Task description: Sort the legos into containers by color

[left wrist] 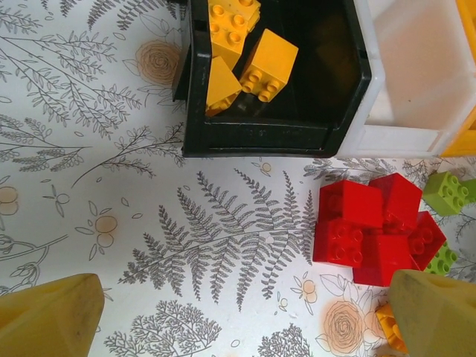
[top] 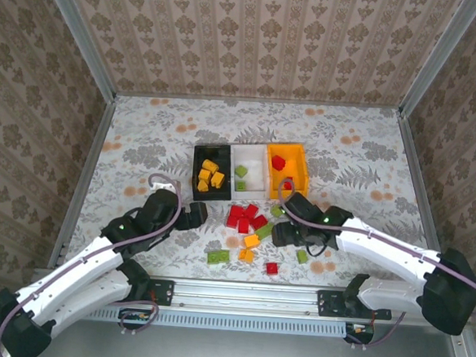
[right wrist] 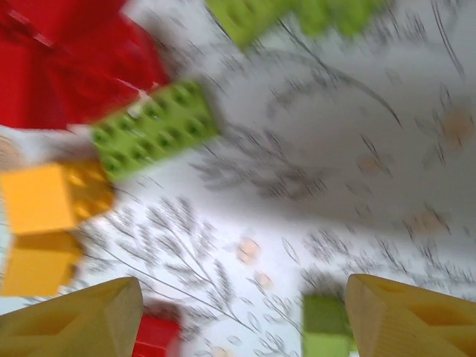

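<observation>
Yellow fingertips [left wrist: 52,316] of your left gripper [left wrist: 242,320] stand wide apart over the bare patterned table [left wrist: 111,223], with nothing between them. Just beyond lies a tight pack of red legos [left wrist: 372,227], each touching the next, with a green lego [left wrist: 446,193] against its far side. Past them the black bin [left wrist: 268,137] holds orange-yellow bricks [left wrist: 268,63], and the white bin [left wrist: 387,137] sits hard against it.

Your right gripper [right wrist: 242,320] is likewise apart and empty (its view is badly smeared). A small green brick [right wrist: 323,323] lies just beside one finger, with a long green brick [right wrist: 156,130] and two orange bricks [right wrist: 44,223] farther out.

The likely trouble is in the crowding. Close on the red pack and you may lift two or shove the green neighbour away. Descend blind on the right and a finger could land on the small green brick instead of straddling it. Both grippers flank the same pile, so reaching together risks a clash. The orange bin [top: 304,175] takes red, so don't be misled by its colour.
</observation>
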